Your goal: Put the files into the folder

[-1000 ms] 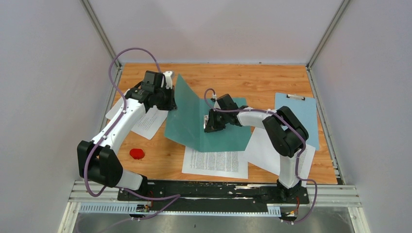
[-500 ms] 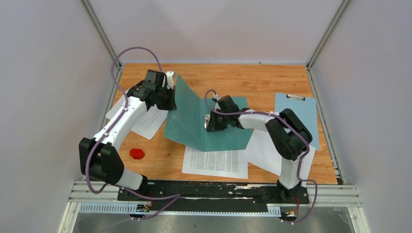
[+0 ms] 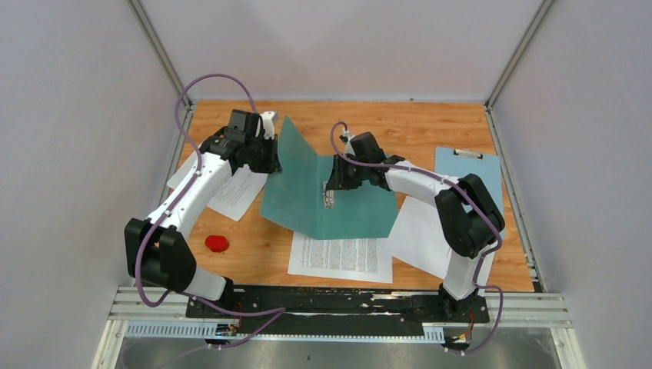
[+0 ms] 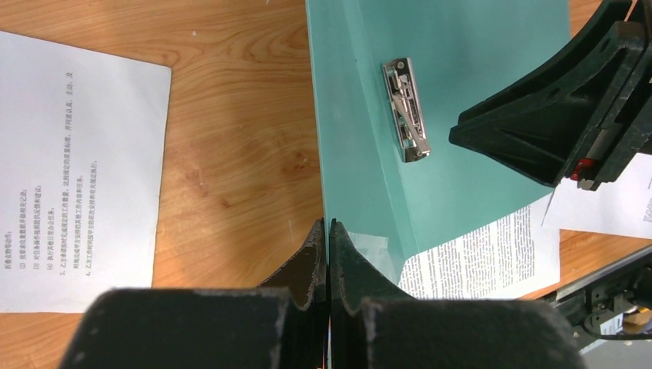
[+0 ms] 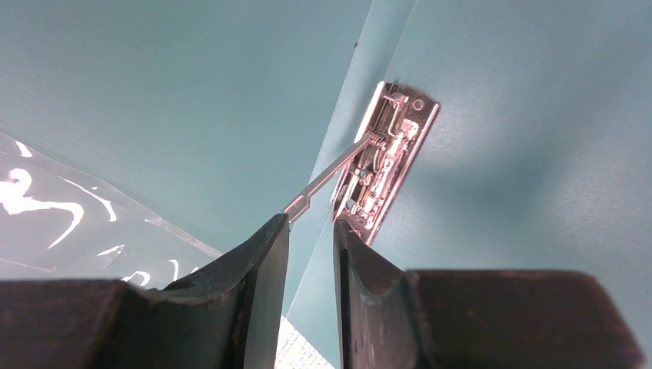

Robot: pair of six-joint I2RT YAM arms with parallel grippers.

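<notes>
The teal folder (image 3: 361, 207) lies open on the wooden table, its left cover (image 3: 296, 169) raised upright. My left gripper (image 3: 274, 157) is shut on that cover's edge (image 4: 329, 224). A metal fastener (image 3: 330, 198) sits by the inner spine (image 4: 406, 108), its thin lever (image 5: 330, 173) sticking up. My right gripper (image 3: 332, 184) hangs just above the fastener (image 5: 384, 154) with its jaws slightly open (image 5: 310, 223). The lever's tip is just off the left finger, not gripped. Printed files lie around: one sheet (image 3: 338, 257) in front of the folder, one (image 3: 419, 231) to its right, one (image 3: 231, 192) on the left.
A light blue clipboard (image 3: 469, 181) lies at the right edge of the table. A small red object (image 3: 217, 244) sits near the front left. A clear plastic pocket (image 5: 61, 207) shows inside the raised cover. Walls close in on three sides.
My right gripper has risen and shifted toward the back from the fastener, and its jaws have parted. The left gripper still holds the cover up in the same place.
</notes>
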